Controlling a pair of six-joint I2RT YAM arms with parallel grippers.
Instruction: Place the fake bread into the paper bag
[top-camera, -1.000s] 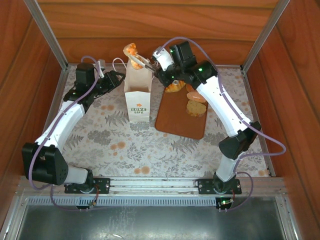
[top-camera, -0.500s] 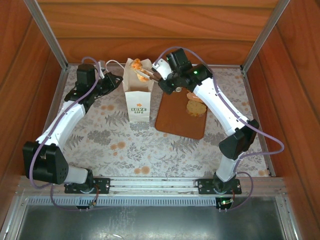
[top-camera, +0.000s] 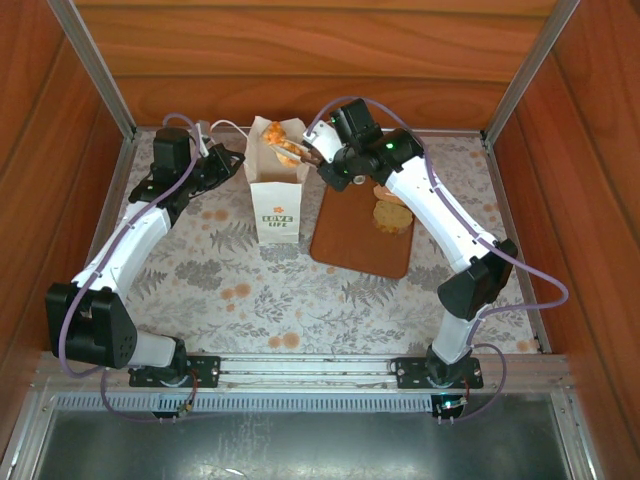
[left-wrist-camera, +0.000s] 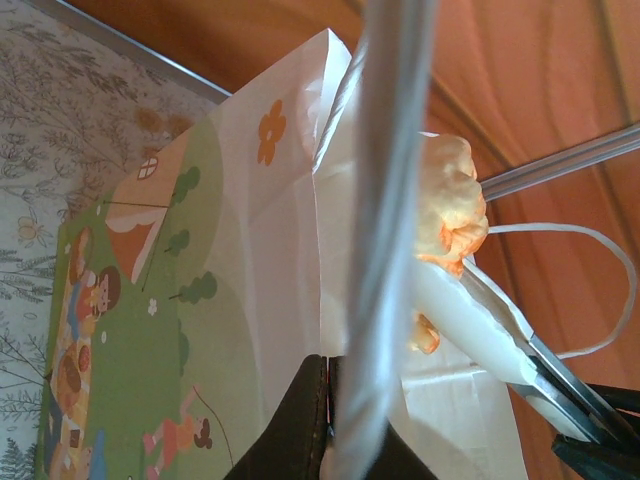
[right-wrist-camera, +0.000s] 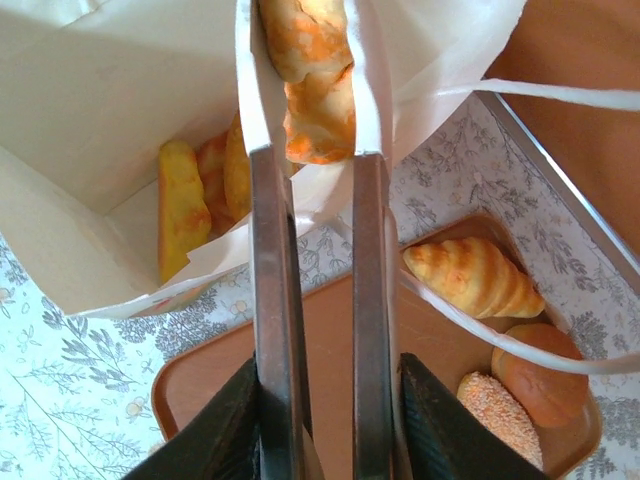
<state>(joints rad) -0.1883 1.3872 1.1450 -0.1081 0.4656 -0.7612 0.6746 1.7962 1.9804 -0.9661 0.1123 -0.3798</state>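
Bread (right-wrist-camera: 318, 105), clamped in right gripper (right-wrist-camera: 310, 120), hangs over the open bag (top-camera: 277, 205), its rim pinched by left gripper (left-wrist-camera: 328, 405); insertion step, next requiring lowering and release.

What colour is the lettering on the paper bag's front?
Green, printed on the white paper bag; clearest in the top external view.

Clamped on a white cord handle (left-wrist-camera: 385, 200) in front of the paper bag (left-wrist-camera: 240, 250), with fake bread (left-wrist-camera: 452, 205) pinched between white fingers (left-wrist-camera: 475, 325) at its top.
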